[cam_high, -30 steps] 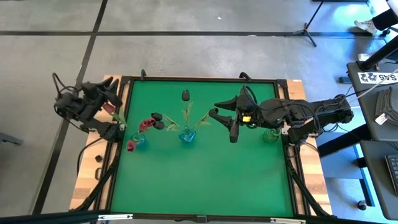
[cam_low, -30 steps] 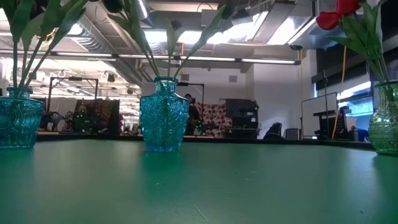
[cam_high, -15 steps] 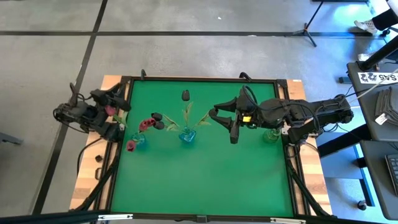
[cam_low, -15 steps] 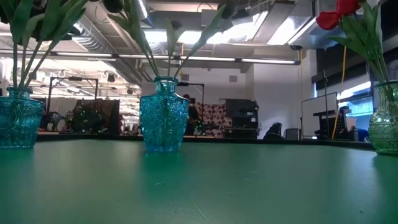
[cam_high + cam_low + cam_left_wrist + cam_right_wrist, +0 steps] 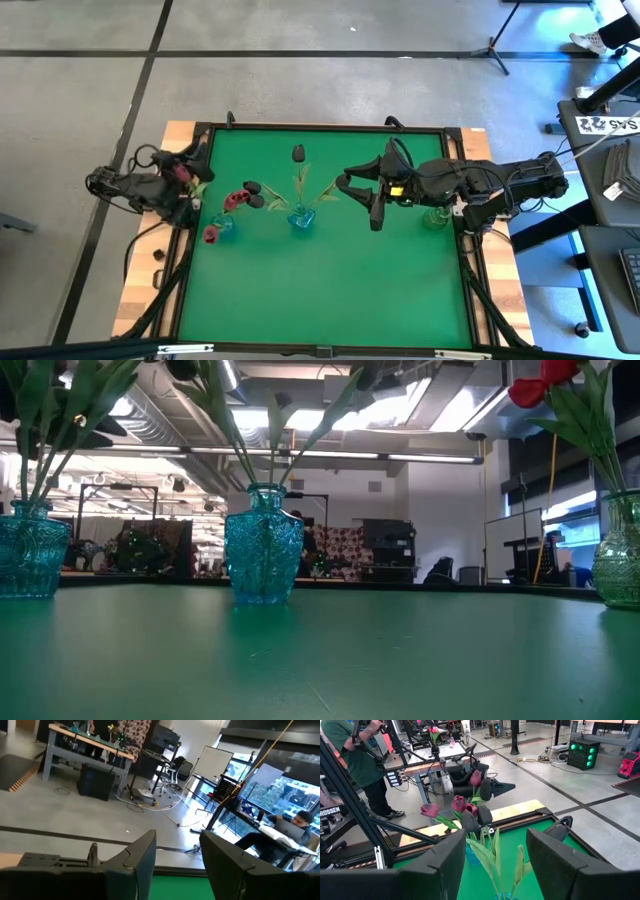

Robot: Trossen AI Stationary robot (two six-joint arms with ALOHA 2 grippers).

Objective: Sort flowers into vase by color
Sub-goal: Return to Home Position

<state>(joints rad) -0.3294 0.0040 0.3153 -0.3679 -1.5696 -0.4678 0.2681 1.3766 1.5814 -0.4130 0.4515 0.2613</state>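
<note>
Three vases stand in a row on the green table: a teal one at the left with pink-maroon tulips, a teal one in the middle with near-black tulips, and a green one at the right with a red tulip. My left gripper is at the table's left edge, open, with nothing between its fingers. One pink tulip head leans out right beside it. My right gripper hovers open and empty to the right of the middle vase.
The table has a raised black frame on a wooden base. The right arm lies over the green vase. The near half of the table is bare green. A person in a green shirt stands beyond the left edge.
My left arm has folded and turned beside the table's left edge, shifting a little toward the near edge. Its gripper now shows as a dark shape by the left vase's stems in the low view, lower than before.
</note>
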